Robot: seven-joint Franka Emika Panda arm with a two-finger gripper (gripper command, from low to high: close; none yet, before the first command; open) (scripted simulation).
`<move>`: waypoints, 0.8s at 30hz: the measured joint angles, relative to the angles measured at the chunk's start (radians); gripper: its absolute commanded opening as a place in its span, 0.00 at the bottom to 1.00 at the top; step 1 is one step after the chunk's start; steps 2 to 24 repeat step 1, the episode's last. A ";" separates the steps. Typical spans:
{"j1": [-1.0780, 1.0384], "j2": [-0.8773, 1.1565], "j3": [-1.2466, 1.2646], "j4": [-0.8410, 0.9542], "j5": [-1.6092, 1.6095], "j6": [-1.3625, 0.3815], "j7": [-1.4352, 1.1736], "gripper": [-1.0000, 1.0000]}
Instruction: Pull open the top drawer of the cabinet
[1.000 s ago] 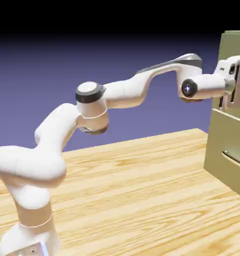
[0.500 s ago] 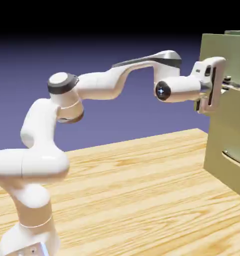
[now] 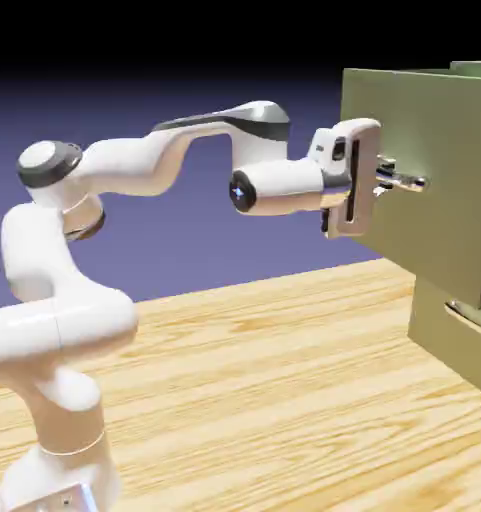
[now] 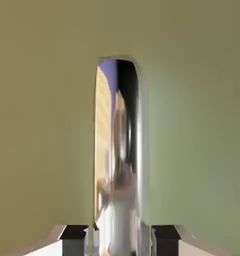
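The top drawer juts well out from the cabinet, directly ahead of the gripper, farther out than a moment ago as the arm has drawn back. The gripper appears closed, its fingers gripping either side of the silver handle. The pull looks all but done, leaving a straight retreat.

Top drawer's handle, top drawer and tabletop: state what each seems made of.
The handle looks like polished metal, perhaps chrome-plated: it mirrors its surroundings in sharp bright and dark streaks. The top drawer has a smooth, softly shining olive-green finish, possibly painted wood or metal; no grain shows. The tabletop appears to be light wood, given its yellowish wavy grain.
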 measured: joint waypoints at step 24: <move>0.000 0.000 0.000 0.000 0.000 0.000 0.000 1.00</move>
